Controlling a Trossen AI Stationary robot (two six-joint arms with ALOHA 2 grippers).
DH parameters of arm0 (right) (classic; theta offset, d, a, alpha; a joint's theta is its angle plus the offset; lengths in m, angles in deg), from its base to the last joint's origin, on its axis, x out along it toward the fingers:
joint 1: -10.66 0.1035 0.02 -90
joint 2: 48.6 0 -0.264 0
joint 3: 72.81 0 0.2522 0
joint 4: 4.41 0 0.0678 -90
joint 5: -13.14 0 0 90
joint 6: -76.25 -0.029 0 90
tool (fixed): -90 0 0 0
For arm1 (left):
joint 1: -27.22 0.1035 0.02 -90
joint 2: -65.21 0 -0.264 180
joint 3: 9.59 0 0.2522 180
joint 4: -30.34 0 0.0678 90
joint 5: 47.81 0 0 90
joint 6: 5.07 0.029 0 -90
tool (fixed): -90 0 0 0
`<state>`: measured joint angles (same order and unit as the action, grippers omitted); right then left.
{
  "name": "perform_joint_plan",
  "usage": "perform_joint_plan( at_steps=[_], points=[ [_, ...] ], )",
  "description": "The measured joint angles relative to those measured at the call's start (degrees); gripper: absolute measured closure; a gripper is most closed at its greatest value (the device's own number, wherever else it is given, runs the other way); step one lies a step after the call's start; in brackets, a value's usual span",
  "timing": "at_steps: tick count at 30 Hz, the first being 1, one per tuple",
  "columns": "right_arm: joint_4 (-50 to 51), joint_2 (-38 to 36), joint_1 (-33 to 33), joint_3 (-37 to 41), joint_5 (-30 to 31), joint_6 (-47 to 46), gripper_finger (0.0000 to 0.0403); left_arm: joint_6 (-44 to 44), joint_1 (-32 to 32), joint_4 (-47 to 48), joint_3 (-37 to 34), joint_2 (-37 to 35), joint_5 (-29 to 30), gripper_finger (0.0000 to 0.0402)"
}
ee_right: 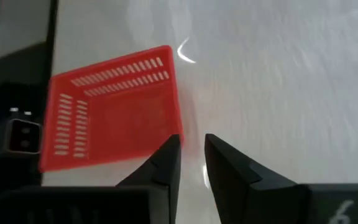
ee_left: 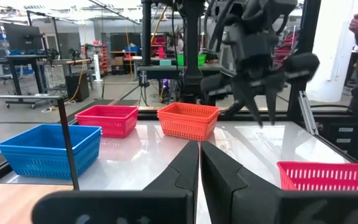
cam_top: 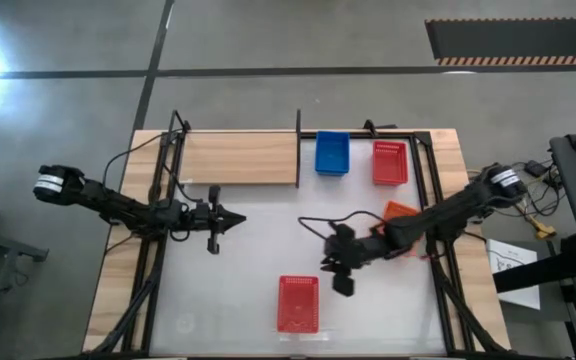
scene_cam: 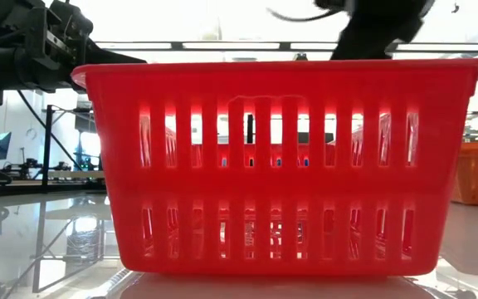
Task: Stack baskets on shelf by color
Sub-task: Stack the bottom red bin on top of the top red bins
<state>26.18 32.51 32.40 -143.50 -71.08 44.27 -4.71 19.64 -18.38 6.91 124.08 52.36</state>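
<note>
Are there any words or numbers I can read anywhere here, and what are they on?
None can be read.
Right gripper: a pale mark on its body near the picture's corner, cut off, unreadable.
Paper sheet beside the table: print too small.
Baskets, such as the red basket: no labels.

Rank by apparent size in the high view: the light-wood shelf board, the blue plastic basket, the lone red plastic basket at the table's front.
1. Light-wood shelf board, clearly largest.
2. Front red plastic basket.
3. Blue plastic basket, only slightly smaller-looking; too close to rank firmly.
</note>
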Motion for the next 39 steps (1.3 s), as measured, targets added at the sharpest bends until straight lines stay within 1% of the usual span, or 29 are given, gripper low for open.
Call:
perform_joint_plan(
  at_steps=[4, 9, 12, 14, 17, 19, 22, 24, 29, 31, 34, 39],
  points=[
    [0.19, 6.67, -2.32, -5.11, -4.60, 3.18, 0.0301, 0.02, 0.00, -0.01, -0.04, 0.00, 0.05, 0.0402],
    [4.22, 15.08, -3.69, -14.80, -10.27, 5.43, 0.0247, 0.02, -0.02, 0.05, -0.11, 0.00, 0.35, 0.0402],
    [9.90, 19.69, -4.08, -20.79, -10.57, 6.05, 0.0230, 0.02, -0.02, 0.04, -0.13, 0.00, 0.33, 0.0402],
    [14.08, 22.43, -4.51, -24.37, -10.32, 6.03, 0.0229, 0.02, -0.02, 0.07, -0.17, 0.00, 0.31, 0.0402],
    [18.84, 25.87, -4.92, -28.01, -10.27, 6.16, 0.0239, 0.02, -0.02, 0.07, -0.17, 0.00, 0.30, 0.0402],
    [19.80, 27.69, -4.94, -29.30, -10.40, 7.04, 0.0250, 0.02, -0.02, 0.07, -0.17, 0.00, 0.28, 0.0402],
    [19.95, 29.42, -4.91, -30.18, -12.82, 8.38, 0.0274, 0.02, -0.02, 0.11, -0.24, 0.00, 0.18, 0.0402],
    [20.67, 30.11, -4.87, -30.34, -13.31, 9.09, 0.0298, 0.02, -0.02, 0.07, -0.24, 0.00, 0.16, 0.0402],
    [25.31, 29.54, -5.09, -30.34, -13.16, 12.36, 0.0382, 0.02, -0.02, 0.04, -0.24, 0.00, -0.12, 0.0402],
    [28.33, 27.87, -5.54, -30.34, -12.13, 13.86, 0.0389, 0.02, -0.02, 0.05, -0.24, 0.00, -0.12, 0.0402],
    [34.75, 24.92, -7.01, -30.34, -9.03, 18.05, 0.0393, 0.02, -0.02, 0.04, -0.24, 0.00, -0.11, 0.0402],
    [45.00, 20.67, -11.80, -29.98, -2.91, 25.27, 0.0394, 0.00, -0.02, 0.01, -0.22, 0.00, -0.15, 0.0402]
  ],
)
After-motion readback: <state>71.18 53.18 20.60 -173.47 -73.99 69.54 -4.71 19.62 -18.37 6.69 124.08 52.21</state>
